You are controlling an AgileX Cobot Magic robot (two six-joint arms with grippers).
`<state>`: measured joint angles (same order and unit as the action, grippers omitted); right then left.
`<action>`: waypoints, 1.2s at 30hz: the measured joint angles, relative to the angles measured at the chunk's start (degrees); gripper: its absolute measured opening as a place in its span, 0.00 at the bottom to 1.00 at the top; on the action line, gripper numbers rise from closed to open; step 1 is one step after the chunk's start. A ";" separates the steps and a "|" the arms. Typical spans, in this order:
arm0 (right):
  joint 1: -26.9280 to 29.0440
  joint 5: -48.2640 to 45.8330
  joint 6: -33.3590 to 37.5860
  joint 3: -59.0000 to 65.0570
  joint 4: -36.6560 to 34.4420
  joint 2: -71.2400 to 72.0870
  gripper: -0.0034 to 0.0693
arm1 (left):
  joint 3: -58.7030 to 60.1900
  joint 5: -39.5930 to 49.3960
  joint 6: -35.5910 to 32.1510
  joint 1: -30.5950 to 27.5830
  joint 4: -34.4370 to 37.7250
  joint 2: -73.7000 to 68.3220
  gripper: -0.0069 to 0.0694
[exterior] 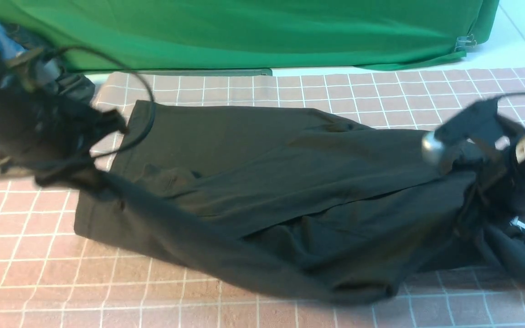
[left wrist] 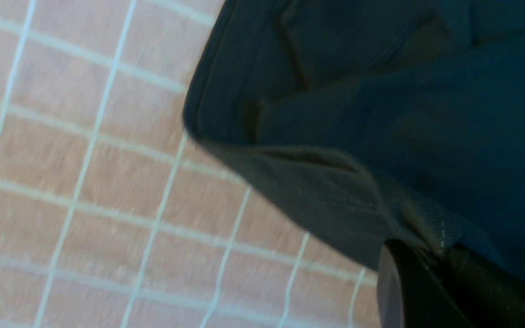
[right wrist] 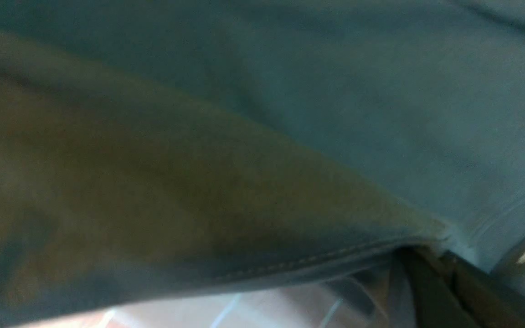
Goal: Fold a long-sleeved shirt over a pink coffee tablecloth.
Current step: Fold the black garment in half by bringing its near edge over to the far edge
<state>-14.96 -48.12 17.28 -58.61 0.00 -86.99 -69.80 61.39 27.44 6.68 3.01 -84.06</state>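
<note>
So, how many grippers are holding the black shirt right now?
2. The left gripper is shut on the left end of the shirt; the right gripper is shut on its bunched right end.

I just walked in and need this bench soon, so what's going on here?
A two-armed robot is partway through folding a black long-sleeved shirt on the pink tablecloth. The left tool is shut on the shirt's left end and the right tool is shut on its right end, both raised, with fabric sagging between them. The far part of the shirt lies flat on the tablecloth. The fold is not yet laid down.
</note>
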 joint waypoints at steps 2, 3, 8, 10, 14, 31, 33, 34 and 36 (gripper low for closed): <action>0.95 -0.19 0.11 -2.44 0.00 -2.71 0.10 | -2.41 -0.20 0.14 -0.44 0.07 -2.64 0.15; 1.78 -0.47 0.11 -5.18 0.00 -5.51 0.10 | -5.02 -0.20 0.14 -1.00 0.31 -4.95 0.15; 4.58 -3.71 0.15 -16.57 -0.38 -14.42 0.10 | -14.89 0.11 0.47 -4.88 1.25 -14.31 0.15; 5.29 -5.06 0.33 -20.58 -0.38 -17.39 0.10 | -18.46 0.24 0.47 -6.10 1.51 -16.91 0.15; 6.61 -7.20 0.54 -30.70 -0.44 -23.75 0.10 | -26.09 0.24 0.47 -7.66 2.30 -23.23 0.15; 4.84 -11.91 4.28 -50.02 -1.44 -34.37 0.75 | -33.87 -0.14 0.11 -8.47 4.08 -33.19 0.15; 2.55 -13.75 10.74 -50.20 -3.48 -33.62 0.77 | -33.87 -0.02 0.11 -8.47 4.39 -33.19 0.15; 2.31 -14.04 11.74 -50.25 -3.84 -33.62 0.77 | -33.87 -0.02 0.11 -8.47 4.40 -33.19 0.15; 0.06 -14.27 16.03 -50.25 -5.01 -33.72 0.77 | -33.87 0.03 0.04 -8.47 4.54 -33.19 0.15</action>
<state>-14.90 -62.39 33.32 -108.86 -5.01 -120.71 -103.67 61.43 27.48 -1.80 7.55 -117.25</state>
